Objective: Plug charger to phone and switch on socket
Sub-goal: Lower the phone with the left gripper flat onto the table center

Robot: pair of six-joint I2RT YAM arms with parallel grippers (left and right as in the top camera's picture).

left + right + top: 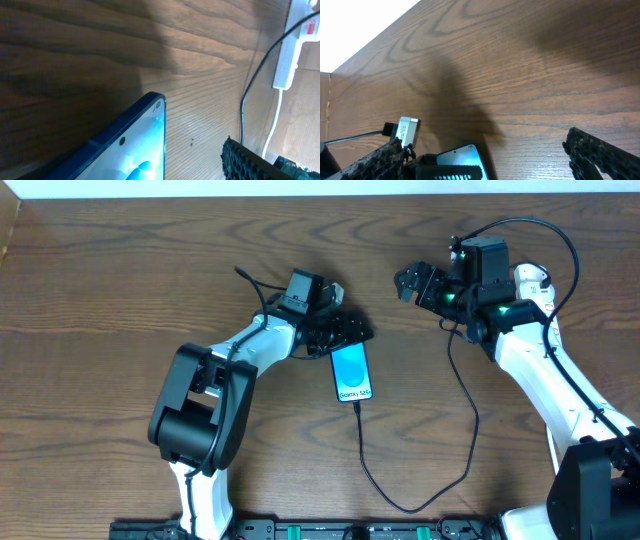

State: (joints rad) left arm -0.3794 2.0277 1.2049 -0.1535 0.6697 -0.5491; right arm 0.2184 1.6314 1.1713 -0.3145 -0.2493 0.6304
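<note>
Lying near-to-far, phone (351,371) (top apparently far)

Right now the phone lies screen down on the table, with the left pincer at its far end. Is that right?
Not quite. The phone lies screen up, not screen down: the overhead view shows its lit blue screen facing the camera. The rest holds: the left pincer is at its far end.

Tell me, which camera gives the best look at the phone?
The overhead view: most of the phone shows, blue screen up, with its dark text. The left wrist view catches only one corner, very close. The right wrist view shows just one end at the frame's bottom edge.
</note>
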